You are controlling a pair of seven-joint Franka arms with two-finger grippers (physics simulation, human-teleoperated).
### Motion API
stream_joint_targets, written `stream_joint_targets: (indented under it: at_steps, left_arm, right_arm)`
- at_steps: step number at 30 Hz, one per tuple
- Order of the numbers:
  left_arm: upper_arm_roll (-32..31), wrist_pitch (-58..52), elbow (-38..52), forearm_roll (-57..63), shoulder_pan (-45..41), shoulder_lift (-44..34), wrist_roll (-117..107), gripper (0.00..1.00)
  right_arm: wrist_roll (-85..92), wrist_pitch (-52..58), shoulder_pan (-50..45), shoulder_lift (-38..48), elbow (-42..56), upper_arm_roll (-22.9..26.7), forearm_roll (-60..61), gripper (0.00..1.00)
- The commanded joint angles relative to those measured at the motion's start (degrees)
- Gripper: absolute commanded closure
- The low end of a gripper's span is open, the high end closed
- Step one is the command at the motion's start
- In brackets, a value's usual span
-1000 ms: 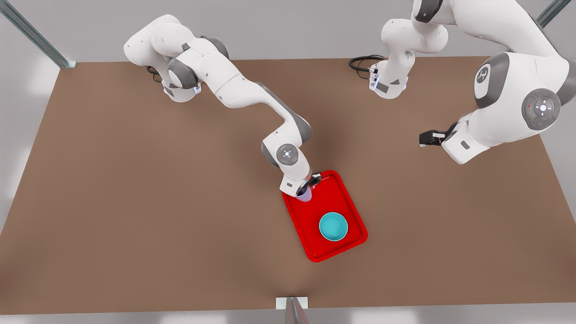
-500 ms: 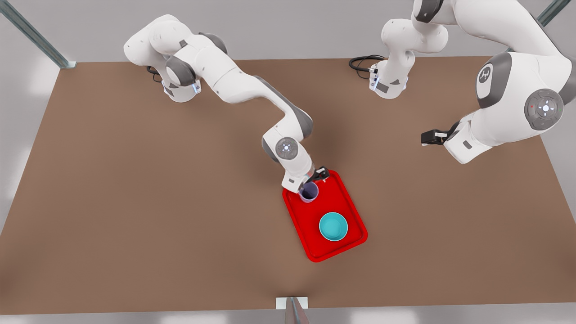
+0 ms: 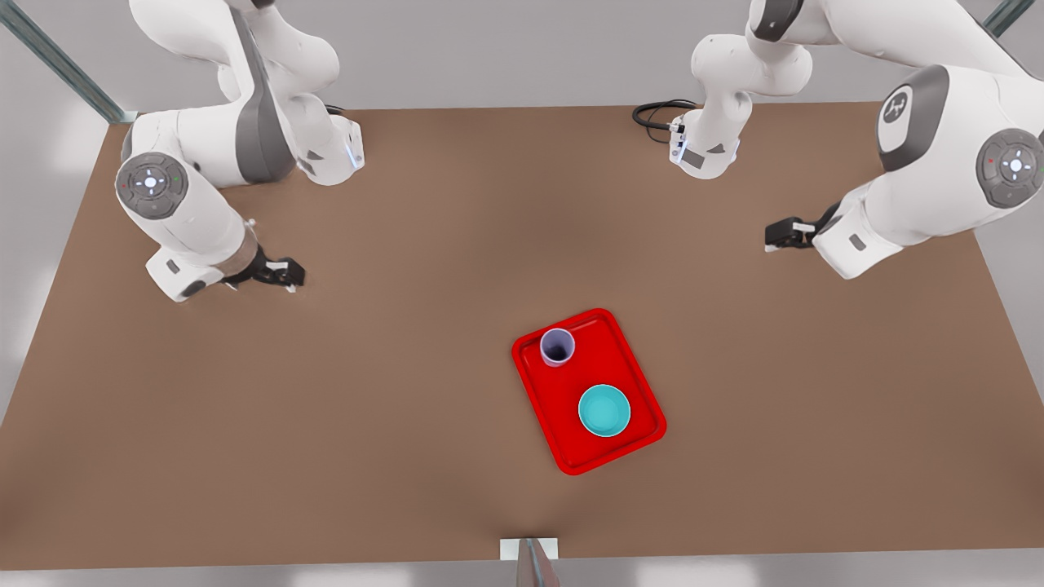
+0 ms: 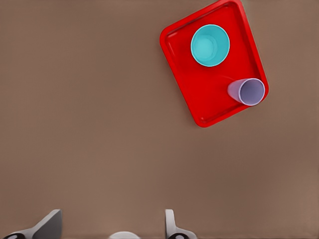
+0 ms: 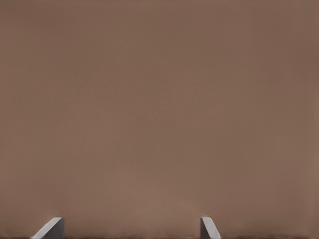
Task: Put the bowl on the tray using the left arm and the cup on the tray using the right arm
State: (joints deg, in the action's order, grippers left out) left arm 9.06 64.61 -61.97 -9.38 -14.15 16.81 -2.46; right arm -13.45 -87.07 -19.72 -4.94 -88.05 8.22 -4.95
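The red tray (image 3: pixel 599 359) lies near the table's front middle. On it, the teal bowl (image 3: pixel 604 410) sits in the nearer half and the lavender cup (image 3: pixel 558 346) stands upright at the far corner. My right gripper (image 3: pixel 285 275) hovers far off at the front view's left, open and holding nothing, with just brown table beneath it (image 5: pixel 129 229). My left gripper (image 3: pixel 775 236) waits open at the front view's right; its wrist view looks past the gripper (image 4: pixel 112 229) to the tray (image 4: pixel 199 94), bowl (image 4: pixel 210 45) and cup (image 4: pixel 246 91).
A black cable (image 3: pixel 656 114) coils by the arm base (image 3: pixel 705 151) at the back. A metal post (image 3: pixel 528 558) stands at the table's front edge. Bare brown tabletop (image 3: pixel 391 408) surrounds the tray on every side.
The right gripper let go of the cup, which now stands upright on the tray, and that arm swung away to the front view's left. The left arm drifted slightly.
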Motion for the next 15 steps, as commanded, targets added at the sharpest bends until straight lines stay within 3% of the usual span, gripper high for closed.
stream_joint_targets:
  at_steps: [1,15]
  left_arm:
    - [0.08,-1.06,0.19,-0.99,0.0,-0.03,-0.09,0.0]
    - [0.08,-4.67,0.8,-1.08,-0.09,-0.03,-0.18,0.0]
  right_arm:
    - [17.67,8.32,-0.23,2.3,-0.37,0.92,-2.26,0.0]
    - [17.49,12.36,-0.32,2.65,-0.2,2.59,-0.94,0.0]
